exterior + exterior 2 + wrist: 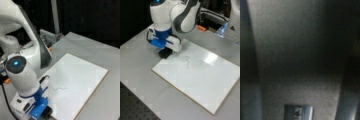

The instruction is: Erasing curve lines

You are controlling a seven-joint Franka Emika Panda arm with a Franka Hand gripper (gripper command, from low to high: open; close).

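My pincer (165,53) is open at the black eraser (165,53) at the whiteboard (202,80) corner; the curve lines (187,62) sit untouched nearby. Risk: a tilted eraser skims, leaving ink.

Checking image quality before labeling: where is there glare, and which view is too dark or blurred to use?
In a front view, a bright glare patch sits on the white board, beside the curve lines; the gripper is at the board's corner. The wrist view is dark and blurred.
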